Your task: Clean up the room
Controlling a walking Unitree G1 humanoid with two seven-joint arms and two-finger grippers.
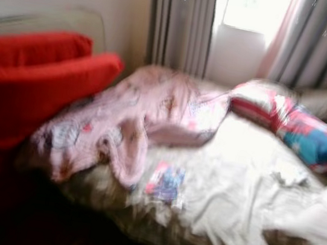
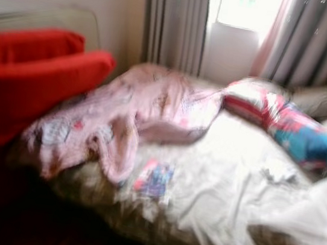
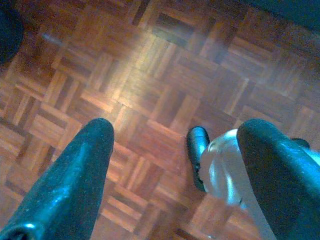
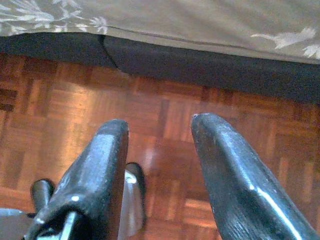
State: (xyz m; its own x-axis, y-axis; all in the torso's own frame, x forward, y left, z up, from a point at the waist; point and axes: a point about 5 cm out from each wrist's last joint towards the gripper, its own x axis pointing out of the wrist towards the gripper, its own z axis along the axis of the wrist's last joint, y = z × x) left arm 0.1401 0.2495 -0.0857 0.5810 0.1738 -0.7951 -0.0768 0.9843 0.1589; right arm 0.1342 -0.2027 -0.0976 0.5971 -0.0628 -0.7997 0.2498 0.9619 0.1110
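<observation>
- Head views are blurry, so I'd guess the robot is walking or turning toward the bed (image 1: 233, 187), and the step in hand looks like approaching and sizing up the mess
- On the bed: a crumpled pink blanket (image 1: 134, 115) bunched at the near left side, next to two red cushions (image 1: 36, 77)
- A small colourful packet (image 1: 166, 184) lies on the white sheet just beside the blanket's hanging edge, and a pink, white and blue pillow (image 1: 297, 126) sits further back near the curtains (image 1: 180, 24)
- Left tool (image 3: 175, 150) hangs over the parquet floor (image 3: 150, 65), fingers apart, holding nothing
- Right tool (image 4: 160, 145) is the same, fingers apart and empty, low over the floor by the bed's base
- Next move probably calls for stopping close to the bed, then raising an arm to the blanket or the packet
</observation>
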